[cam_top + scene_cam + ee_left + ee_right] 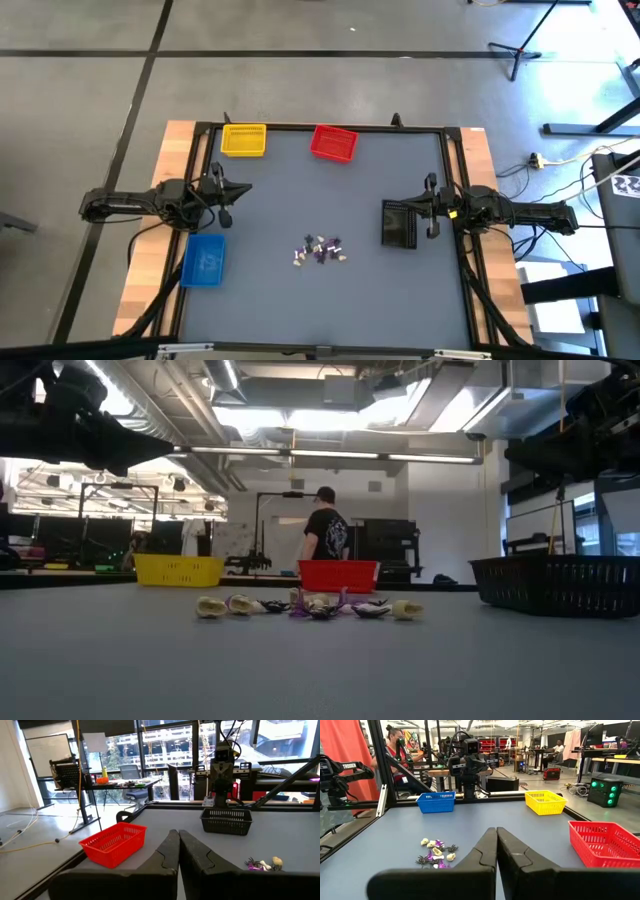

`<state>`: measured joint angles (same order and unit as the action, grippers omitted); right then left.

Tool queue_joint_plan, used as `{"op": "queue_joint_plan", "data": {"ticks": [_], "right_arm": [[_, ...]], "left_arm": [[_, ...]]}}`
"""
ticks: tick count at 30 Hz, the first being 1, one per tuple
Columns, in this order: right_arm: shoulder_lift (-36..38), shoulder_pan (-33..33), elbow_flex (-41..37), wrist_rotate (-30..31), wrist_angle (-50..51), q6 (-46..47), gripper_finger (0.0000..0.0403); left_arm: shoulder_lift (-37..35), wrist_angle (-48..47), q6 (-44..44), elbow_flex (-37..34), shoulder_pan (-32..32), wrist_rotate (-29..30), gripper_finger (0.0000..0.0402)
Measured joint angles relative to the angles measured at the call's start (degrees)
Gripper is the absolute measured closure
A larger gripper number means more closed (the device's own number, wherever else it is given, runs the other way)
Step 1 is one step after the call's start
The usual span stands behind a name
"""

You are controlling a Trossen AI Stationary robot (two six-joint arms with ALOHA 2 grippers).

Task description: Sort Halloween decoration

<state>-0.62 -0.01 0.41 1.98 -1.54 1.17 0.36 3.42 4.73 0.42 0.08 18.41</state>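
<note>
The Halloween decoration is a small heap of tiny white, purple, dark and pale tan trinkets (320, 250) lying on the grey table near its middle, toward the near edge; the heap also shows in the low view (310, 605) and the right wrist view (436, 854). My left gripper (243, 188) hovers at the table's left side, shut, holding nothing. My right gripper (410, 206) hovers at the right side above the black bin, shut, holding nothing. Both stay well away from the trinkets.
Four small bins stand on the table: yellow (243, 140) and red (334, 143) at the far edge, blue (204, 260) at the left near side, black (399, 223) at the right. A person (325, 535) stands in the room beyond the table.
</note>
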Motion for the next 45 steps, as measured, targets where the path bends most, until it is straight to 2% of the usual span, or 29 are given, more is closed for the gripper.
{"op": "queue_joint_plan", "data": {"ticks": [14, 24, 27, 31, 38, 45], "right_arm": [[0.0, 0.0, 0.0, 0.0, -0.2, 0.0, 0.0395], [0.0, 0.0, 0.0, 0.0, -4.9, 0.0, 0.0392], [0.0, 0.0, 0.0, 0.0, -5.0, 0.3, 0.0369], [0.0, 0.0, 0.0, 0.6, -5.0, 3.2, 0.031], [0.0, 0.0, 0.0, 1.5, -5.4, 6.4, 0.0209], [0.0, 0.0, 0.0, 1.5, -11.4, 6.2, 0.0168]], "left_arm": [[0.0, 0.0, 0.0, 0.0, 0.0, 0.0, 0.0401], [0.0, 0.0, -0.7, 0.0, 0.0, 0.7, 0.0401], [0.0, 0.2, -3.3, 0.0, 0.0, 2.6, 0.0401], [0.0, 0.3, -6.2, 0.0, 0.0, 4.0, 0.0395], [0.0, 0.3, -9.1, 0.0, 0.0, 4.1, 0.0327], [0.0, 0.3, -9.2, 0.0, 0.0, 4.7, 0.0269]]}}
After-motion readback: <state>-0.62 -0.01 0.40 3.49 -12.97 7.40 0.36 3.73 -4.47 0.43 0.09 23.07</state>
